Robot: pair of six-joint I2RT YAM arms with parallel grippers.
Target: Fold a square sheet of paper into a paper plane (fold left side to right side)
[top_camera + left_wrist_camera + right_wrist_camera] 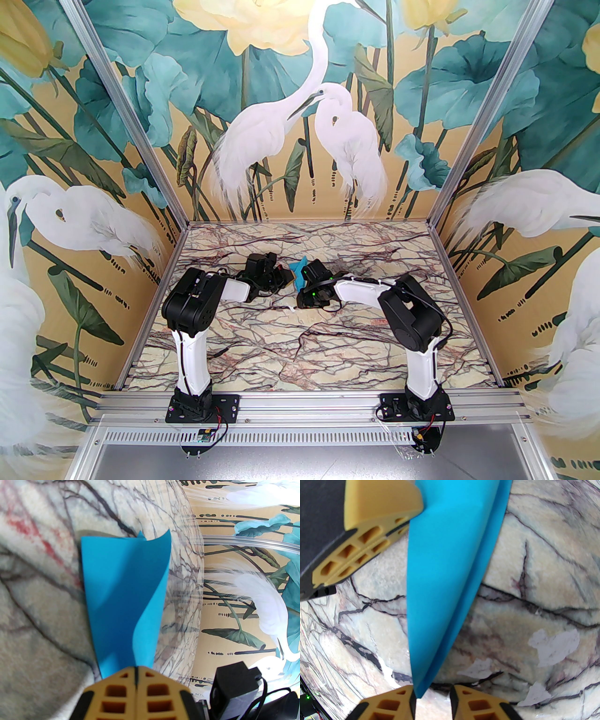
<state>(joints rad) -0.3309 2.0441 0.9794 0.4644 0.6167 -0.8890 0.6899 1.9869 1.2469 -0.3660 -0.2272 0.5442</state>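
Pincer on left arm (136, 667) clamped shut on one end of folded blue paper (121, 592), over middle of bench (534, 585). Right pincer (432, 688) jaws apart, paper's pointed tip between them, beside one finger.

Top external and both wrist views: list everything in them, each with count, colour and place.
sheet of paper: one, bright cyan-blue, bent over loosely, mid-table between the two wrists.
table: one, cream marble pattern with dark veins, inside the frame.
pale patches: at least three, grey-white, on the table by the sheet.
mural walls: three, gold with teal leaves and white egrets, around the table.
frame: one, silver aluminium, along the table's edges and corners.
left arm, right arm: two, black and white, bolted at the near edge.
left jaws: one pair, tan, shut on the sheet's edge.
right jaws: one pair, tan, apart, the sheet's narrow end in the gap.
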